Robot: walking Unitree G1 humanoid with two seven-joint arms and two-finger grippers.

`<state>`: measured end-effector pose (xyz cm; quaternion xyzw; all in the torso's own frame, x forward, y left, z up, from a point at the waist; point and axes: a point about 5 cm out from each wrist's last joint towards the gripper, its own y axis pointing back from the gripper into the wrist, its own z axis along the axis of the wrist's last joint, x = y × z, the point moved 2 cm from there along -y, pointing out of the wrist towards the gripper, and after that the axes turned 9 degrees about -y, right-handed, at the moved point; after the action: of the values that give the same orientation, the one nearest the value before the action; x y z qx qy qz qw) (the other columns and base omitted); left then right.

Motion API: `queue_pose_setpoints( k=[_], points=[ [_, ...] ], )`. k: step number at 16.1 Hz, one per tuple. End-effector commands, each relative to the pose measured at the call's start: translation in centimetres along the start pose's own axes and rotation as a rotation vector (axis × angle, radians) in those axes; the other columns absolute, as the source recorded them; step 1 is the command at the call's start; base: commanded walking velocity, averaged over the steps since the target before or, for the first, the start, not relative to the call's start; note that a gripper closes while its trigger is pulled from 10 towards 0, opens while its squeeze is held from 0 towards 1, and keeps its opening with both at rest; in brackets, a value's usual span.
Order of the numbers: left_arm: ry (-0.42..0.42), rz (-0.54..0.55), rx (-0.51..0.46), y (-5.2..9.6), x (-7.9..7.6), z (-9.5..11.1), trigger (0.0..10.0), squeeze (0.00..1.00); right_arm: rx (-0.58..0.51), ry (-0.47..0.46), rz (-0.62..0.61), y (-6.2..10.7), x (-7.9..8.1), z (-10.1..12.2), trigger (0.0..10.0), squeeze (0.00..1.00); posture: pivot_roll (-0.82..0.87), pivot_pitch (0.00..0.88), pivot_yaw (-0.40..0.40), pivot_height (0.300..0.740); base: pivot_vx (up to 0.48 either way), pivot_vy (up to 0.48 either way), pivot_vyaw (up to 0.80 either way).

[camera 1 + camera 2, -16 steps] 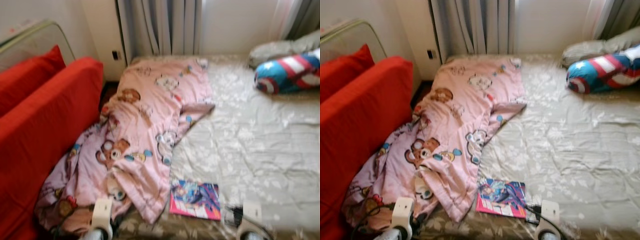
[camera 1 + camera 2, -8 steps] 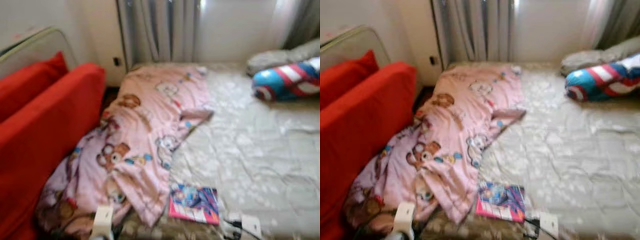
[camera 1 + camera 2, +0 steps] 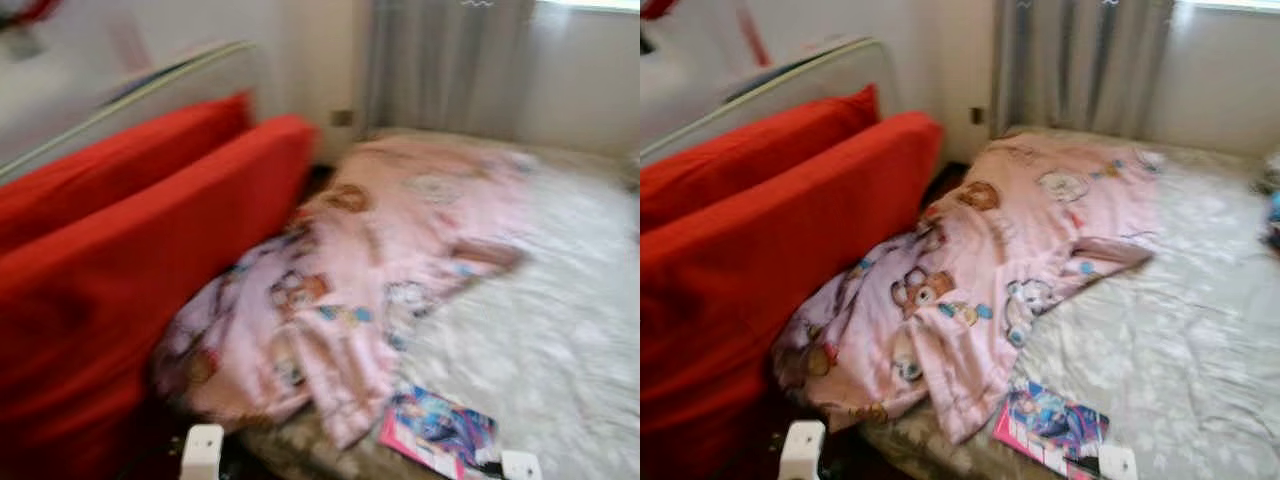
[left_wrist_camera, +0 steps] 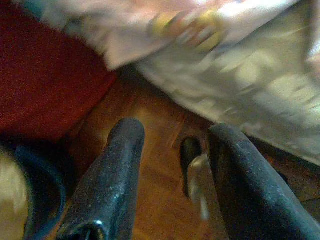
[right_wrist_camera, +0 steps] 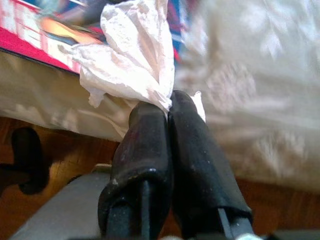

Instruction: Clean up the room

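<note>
**One scrap of tissue in hand, most of the room still untidy**

The right pincer [image 5: 167, 107] was pressed together on a crumpled white tissue [image 5: 132, 60], which stuck out past its fingertips at the near edge of the bed [image 3: 1200, 340], just over the magazine [image 3: 1052, 425]. That looked like the one piece of tidying under way: the tissue was lifted off whatever it had lain on, but it had not reached the bin, which stood on the floor by the red sofa.

The left pincer [image 4: 175, 165] was spread wide and held nothing. It hung low over the wooden floor [image 4: 145, 200] beside the bed, near where the bed met the red sofa [image 3: 770, 250].

The rest seemed undone. The pink blanket [image 3: 1010, 260] with cartoon bears lay rumpled across the sofa side of the bed, one end sagging into the gap between bed and sofa. The magazine lay loose on the sheet at the bed's near edge, just beside the blanket's lower corner. The grey sheet on the far side of the blanket was wrinkled.

Judging by this, the job was at an early stage: the tissue wanted dropping somewhere, the magazine wanted putting away, and the blanket wanted straightening or folding. The head views were blurred, so smaller litter on the bed or floor could not be ruled out.
</note>
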<state>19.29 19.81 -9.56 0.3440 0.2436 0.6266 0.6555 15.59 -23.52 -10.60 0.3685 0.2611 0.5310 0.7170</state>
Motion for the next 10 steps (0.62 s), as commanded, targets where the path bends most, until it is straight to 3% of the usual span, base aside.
queue_pose_setpoints(
  k=[1,10],
  points=[
    [0.012,0.011,0.018,0.10,0.05,-0.49,10.0,0.00,0.038,-0.002,0.008,0.21,0.13,-1.12,10.0,0.00,-0.04,0.000,0.042,0.740,0.000,0.000,0.80],
    [0.065,0.029,0.018,0.05,-0.38,-0.52,10.0,0.00,0.036,0.009,0.005,0.19,0.03,-1.01,10.0,0.00,-0.04,0.000,0.013,0.740,0.000,0.000,0.76]
  ],
)
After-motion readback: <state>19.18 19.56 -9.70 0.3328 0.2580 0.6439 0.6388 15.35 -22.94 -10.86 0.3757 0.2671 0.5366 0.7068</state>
